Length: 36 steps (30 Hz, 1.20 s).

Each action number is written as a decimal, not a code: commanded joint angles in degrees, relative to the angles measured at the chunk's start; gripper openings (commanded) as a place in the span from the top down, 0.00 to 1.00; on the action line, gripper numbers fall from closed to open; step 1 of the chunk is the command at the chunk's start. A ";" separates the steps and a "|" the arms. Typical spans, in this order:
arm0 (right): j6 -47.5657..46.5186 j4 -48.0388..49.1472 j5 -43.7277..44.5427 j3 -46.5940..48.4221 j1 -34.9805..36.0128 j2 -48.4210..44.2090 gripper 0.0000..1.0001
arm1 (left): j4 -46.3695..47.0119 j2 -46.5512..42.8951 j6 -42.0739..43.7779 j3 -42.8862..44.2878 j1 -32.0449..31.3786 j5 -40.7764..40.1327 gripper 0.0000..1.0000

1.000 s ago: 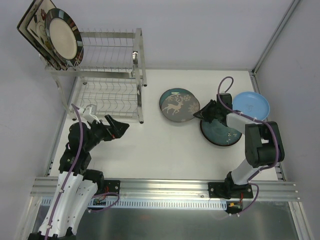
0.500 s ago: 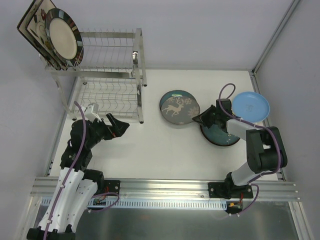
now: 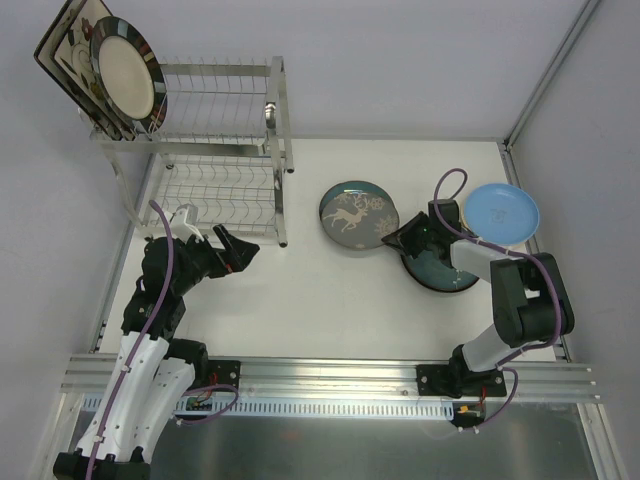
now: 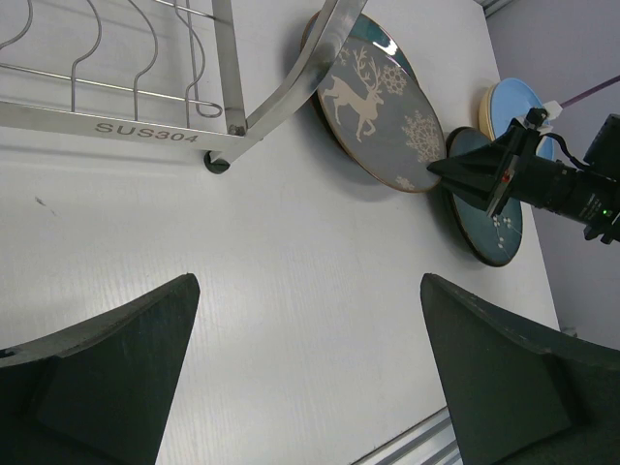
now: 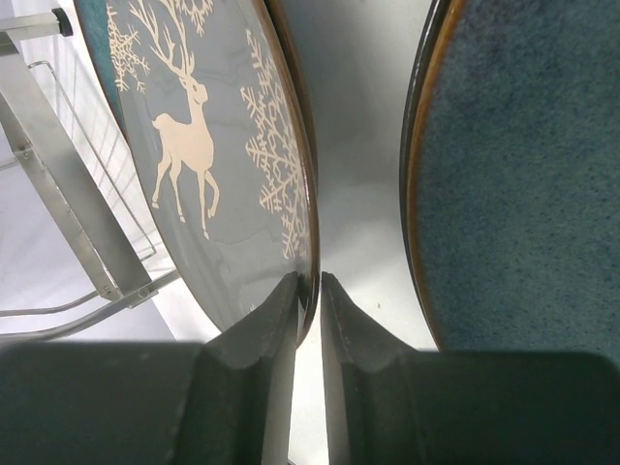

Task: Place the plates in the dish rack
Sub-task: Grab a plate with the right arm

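Note:
A grey plate with a white deer [image 3: 358, 214] [image 4: 373, 102] [image 5: 203, 145] lies on a teal plate on the table, right of the dish rack [image 3: 215, 150] [image 4: 228, 77]. My right gripper [image 3: 393, 232] [image 5: 310, 281] straddles its right rim, jaws barely apart, a thin gap on the under side. A speckled dark teal plate [image 3: 440, 265] [image 5: 533, 184] lies under that arm, a light blue plate [image 3: 502, 212] behind it. On the rack's top tier a round dark-rimmed cream plate [image 3: 125, 78] and square plates [image 3: 70, 45] stand. My left gripper [image 3: 240, 255] [image 4: 310, 358] hangs wide open over bare table.
The rack's front leg and lower wire tier [image 4: 218, 155] stand close to the deer plate's left side. A raised wall [image 3: 520, 130] bounds the table on the right, and a metal rail [image 3: 330, 375] runs along the near edge.
My right gripper has stayed at the deer plate's rim, and its jaws have parted slightly around it. The left arm has barely shifted.

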 commanded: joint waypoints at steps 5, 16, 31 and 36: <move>1.55 1.88 2.18 -0.96 0.69 1.56 0.81 | 2.75 -0.02 0.79 0.03 -0.17 0.26 0.01; 1.73 0.74 2.79 1.50 0.95 2.97 0.81 | 3.01 -0.02 0.96 0.46 -0.25 0.00 0.01; 1.20 0.13 1.92 5.46 0.78 0.95 0.99 | 3.45 3.22 -2.02 3.36 -0.34 4.39 0.01; 1.11 -1.80 0.95 7.92 -0.18 -0.98 0.99 | 5.29 7.44 -5.27 6.61 -3.93 4.05 0.01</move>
